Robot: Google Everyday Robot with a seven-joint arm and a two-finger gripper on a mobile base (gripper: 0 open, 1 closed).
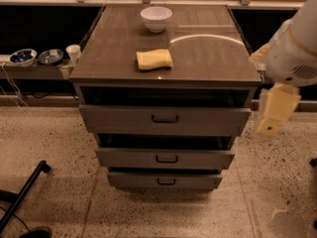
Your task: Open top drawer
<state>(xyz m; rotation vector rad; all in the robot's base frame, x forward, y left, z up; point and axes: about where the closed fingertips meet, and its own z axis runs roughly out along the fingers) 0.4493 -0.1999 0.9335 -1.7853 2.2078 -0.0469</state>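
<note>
Watching the gripper (274,114) hanging at the right edge, beside the cabinet (119,58) and apart from it, level with the top drawer (114,120); not managing to tell whether open or closed. Seeing the top drawer sitting just under the cabinet top, a dark gap showing above its front, black handle (165,118) untouched. Noting a yellow sponge (154,59) and white bowl (156,18) resting on top.
</note>
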